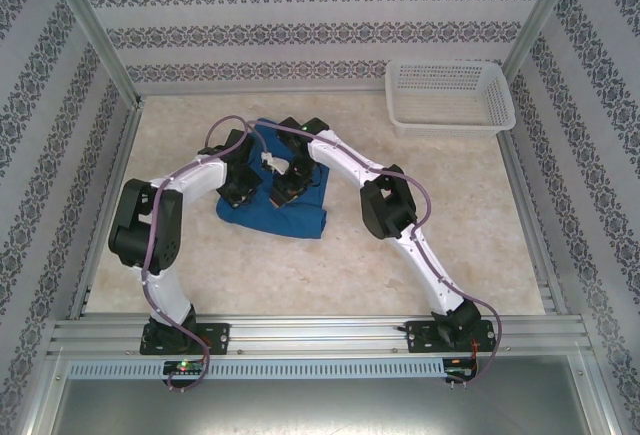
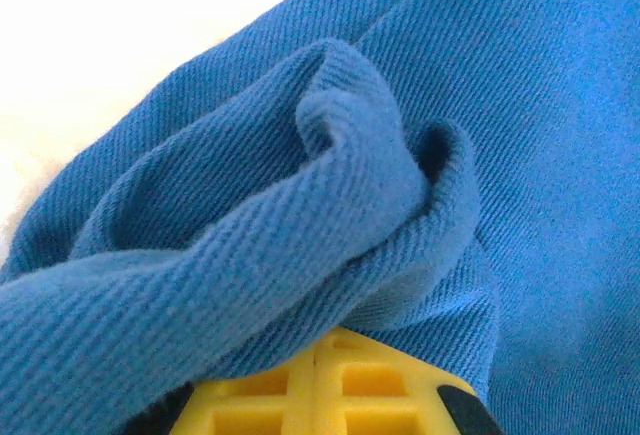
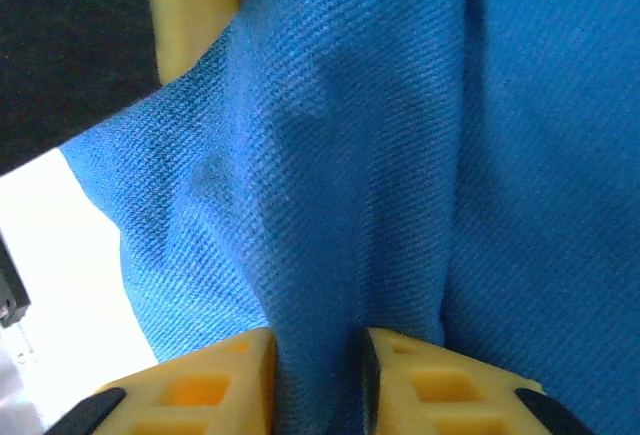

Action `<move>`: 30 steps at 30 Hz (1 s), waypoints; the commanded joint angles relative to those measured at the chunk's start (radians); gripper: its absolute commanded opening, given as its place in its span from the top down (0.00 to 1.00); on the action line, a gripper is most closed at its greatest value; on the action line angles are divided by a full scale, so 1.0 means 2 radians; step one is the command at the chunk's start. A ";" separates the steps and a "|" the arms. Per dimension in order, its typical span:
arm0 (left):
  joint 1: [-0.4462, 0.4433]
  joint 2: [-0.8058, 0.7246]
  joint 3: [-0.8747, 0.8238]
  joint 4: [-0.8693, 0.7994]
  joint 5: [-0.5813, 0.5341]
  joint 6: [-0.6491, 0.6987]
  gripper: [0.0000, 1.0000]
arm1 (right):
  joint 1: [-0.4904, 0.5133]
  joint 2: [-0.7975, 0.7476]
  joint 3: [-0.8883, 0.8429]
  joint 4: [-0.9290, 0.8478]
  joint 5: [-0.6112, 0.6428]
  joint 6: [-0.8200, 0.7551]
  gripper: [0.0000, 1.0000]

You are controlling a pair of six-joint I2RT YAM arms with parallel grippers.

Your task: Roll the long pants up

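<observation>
Right gripper (image 3: 318, 360): yellow lattice fingers nearly together, parted around a vertical fold of the long pants (image 3: 400, 155). Left gripper (image 2: 316, 380): yellow tip partly under a bunched twist of the same cloth; closed. Overhead view adds: pants lie as a compact royal-blue heap centre-left on the marbled beige table (image 1: 400, 275), both arms bent over it; white mesh basket (image 1: 450, 127) upper right. Wrist views add: fine diagonal twill weave.

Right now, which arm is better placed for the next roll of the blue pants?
Probably left: the right tool is parted around a fold of the pants; the left tool sits closed under bunched cloth.
</observation>
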 commanded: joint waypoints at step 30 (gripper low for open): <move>-0.001 0.024 0.012 -0.023 -0.044 -0.003 1.00 | 0.023 -0.268 -0.378 0.171 0.226 0.051 1.00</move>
